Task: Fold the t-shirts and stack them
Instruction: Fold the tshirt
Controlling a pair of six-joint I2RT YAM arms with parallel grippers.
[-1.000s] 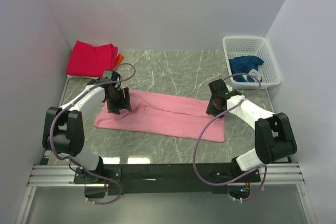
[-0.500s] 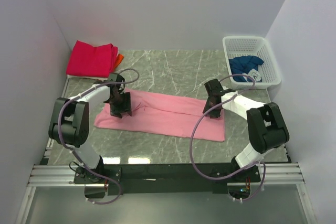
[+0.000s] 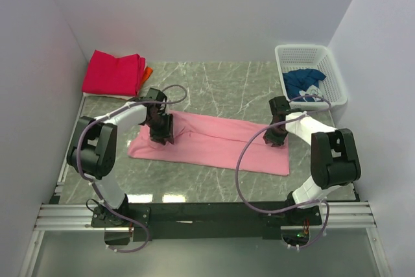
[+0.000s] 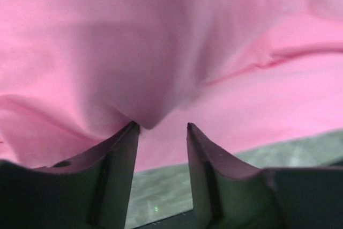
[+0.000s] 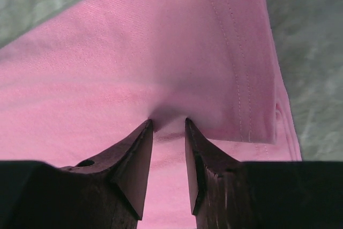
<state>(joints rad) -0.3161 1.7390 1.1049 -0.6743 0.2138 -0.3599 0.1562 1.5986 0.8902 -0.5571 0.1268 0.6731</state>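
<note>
The pink t-shirt [image 3: 214,144] lies flat on the grey marbled bench [image 3: 220,85], folded into a long narrow band of plain light pink, smooth apart from a few creases. Its long axis runs left to right across the bench, the right end slanting a little nearer the arm bases. The left tool [image 3: 162,134] is down on the left end of the band and the right tool [image 3: 276,138] on the right end. In each wrist view the fingers stand a little apart, with a small pucker of pink cloth at their tips. At the far left corner lies a folded magenta-red t-shirt [image 3: 113,72], an orange t-shirt [image 3: 148,71] peeking out beside it. A dark blue t-shirt [image 3: 302,81] sits crumpled in the white basket [image 3: 335,76] at the far right.
</note>
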